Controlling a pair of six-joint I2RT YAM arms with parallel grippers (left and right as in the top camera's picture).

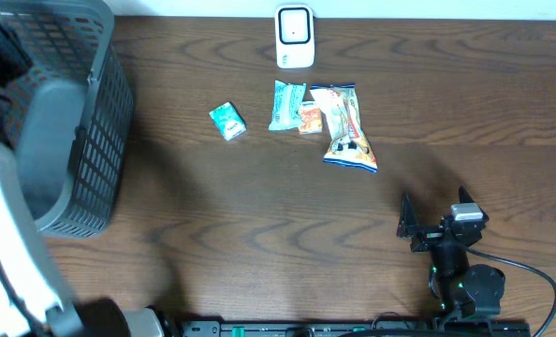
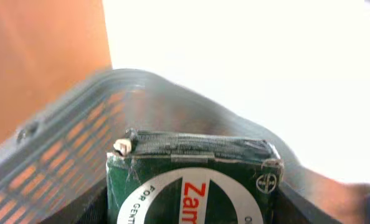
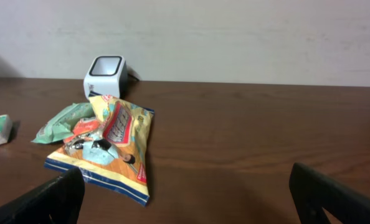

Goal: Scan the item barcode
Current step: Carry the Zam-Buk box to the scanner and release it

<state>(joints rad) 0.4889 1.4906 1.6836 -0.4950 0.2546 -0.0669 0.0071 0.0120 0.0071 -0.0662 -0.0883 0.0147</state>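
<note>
The left claw [image 2: 194, 210] holds a green box [image 2: 194, 180] over the gray basket [image 1: 91, 140]. The box's long side runs across the claw, and its printed face is toward the wrist camera. The right claw [image 3: 191, 202] is wide open above the worktop [image 1: 259, 215], near the front edge. The snack bag [image 1: 348, 131] and scanner [image 1: 295, 36] sit well apart from it.

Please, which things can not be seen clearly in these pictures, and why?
1. Green box, left wrist view: the bottom edge cuts its label; no barcode shows.
2. Green box, overhead view: not visible; the left arm above the basket probably hides it.
3. Small teal box: print too small in overhead view; cut by the left edge in right wrist view.
</note>
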